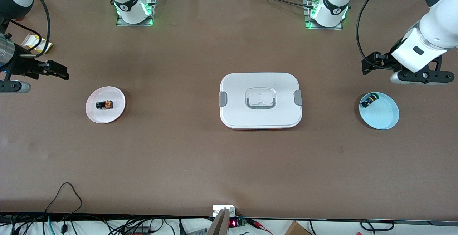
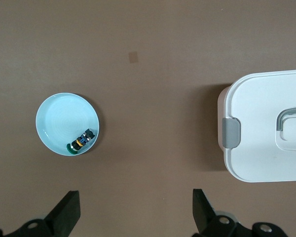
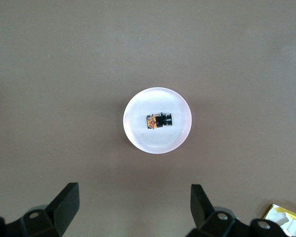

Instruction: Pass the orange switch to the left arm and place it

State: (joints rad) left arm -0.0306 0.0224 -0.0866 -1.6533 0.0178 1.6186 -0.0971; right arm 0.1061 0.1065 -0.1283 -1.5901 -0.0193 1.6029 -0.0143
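Cut off: right black gripper and left black gripper, only spread fingertips visible.
Small black-and-orange switch: lying on round pinkish-white plate, below right gripper, untouched.

Robotics lab bench: brown-covered table, two white arms bolted on metal base plates with green status lights, cables and electronics trailing along its edge.

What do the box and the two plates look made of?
The box: likely matte white plastic, going by its moulded rounded corners, grey side clips and recessed handle. The pink plate under the orange switch and the light blue plate: smooth, slightly glossy, plastic or glazed ceramic; the views cannot settle which.
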